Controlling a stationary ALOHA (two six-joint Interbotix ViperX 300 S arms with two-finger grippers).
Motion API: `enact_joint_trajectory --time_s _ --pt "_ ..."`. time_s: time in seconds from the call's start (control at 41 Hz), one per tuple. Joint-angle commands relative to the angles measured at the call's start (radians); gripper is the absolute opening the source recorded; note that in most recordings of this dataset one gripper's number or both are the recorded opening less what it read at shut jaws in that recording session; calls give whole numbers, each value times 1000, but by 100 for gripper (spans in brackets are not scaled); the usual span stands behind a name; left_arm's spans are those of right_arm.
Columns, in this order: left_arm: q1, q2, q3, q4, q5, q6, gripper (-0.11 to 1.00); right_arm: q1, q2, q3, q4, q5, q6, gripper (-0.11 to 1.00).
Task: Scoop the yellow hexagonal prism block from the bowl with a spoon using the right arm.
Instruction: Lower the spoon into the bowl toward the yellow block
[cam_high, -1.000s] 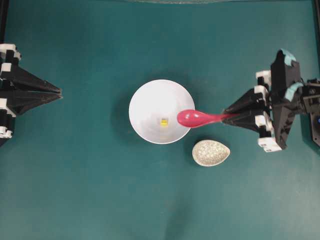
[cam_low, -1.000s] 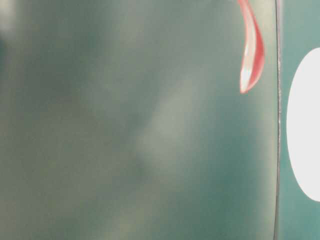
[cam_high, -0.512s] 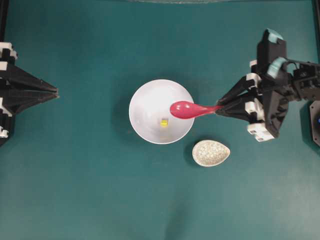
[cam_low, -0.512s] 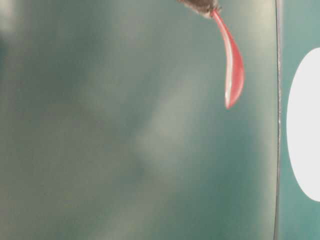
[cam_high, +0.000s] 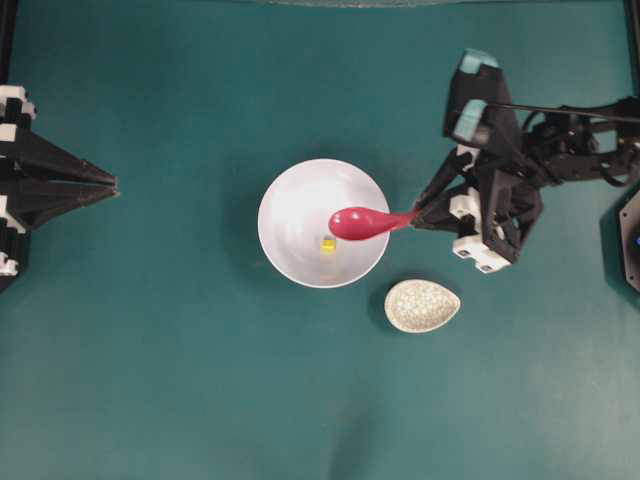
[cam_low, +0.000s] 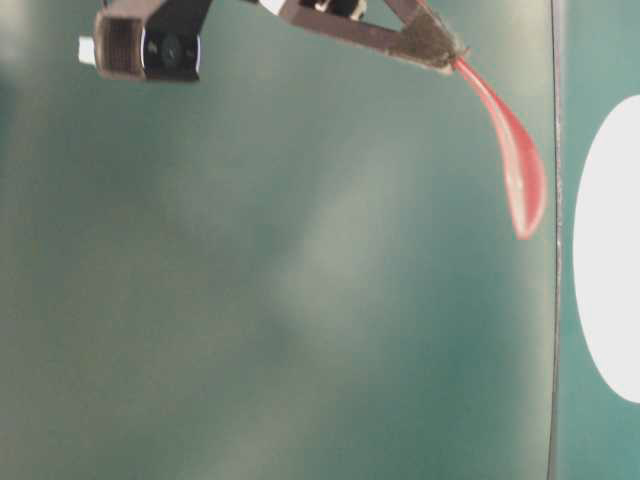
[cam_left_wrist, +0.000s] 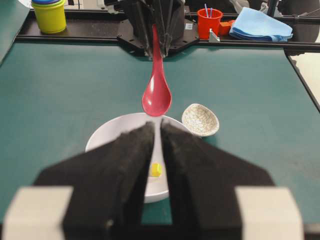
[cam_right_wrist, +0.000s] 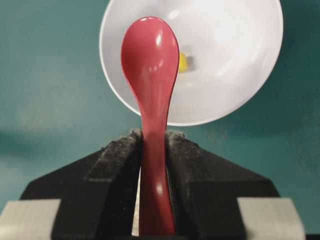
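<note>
Yellow hexagonal prism block (cam_high: 328, 244) sits loose on the floor of the white bowl (cam_high: 290, 190), near centre, slightly toward the near side in the overhead view. Bowl stands on the green desk (cam_high: 180, 380). Right pincer (cam_high: 415, 212) is clamped on the handle of the pink-red spoon (cam_high: 358, 222), jaws pressed against both sides of the handle in the right wrist view. Spoon scoop hangs over the bowl's right half, raised above the rim, tip pointing toward the bowl centre; scoop is just beside the block from above but not touching it. Speckled beige spoon rest (cam_high: 422, 305) lies on the desk just outside the bowl, lower right of it. Left pincer (cam_high: 112, 184) is well apart at the left edge, jaws nearly together with only a thin slit between them, gripping nothing.
</note>
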Motion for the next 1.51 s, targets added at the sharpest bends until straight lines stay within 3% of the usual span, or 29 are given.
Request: enact_joint_trajectory --time_s 0.0,0.512,0.853,1.487 --pt "0 9 -26 3 -6 2 14 -11 12 -54 -14 40 0 24" --pt "0 11 -26 3 -5 2 14 -48 206 -264 -44 333 15 24" --pt "0 9 -25 3 -5 5 14 -48 270 -348 -206 471 158 24" --pt "0 11 -25 3 -5 14 14 -38 328 -382 -196 488 156 24"
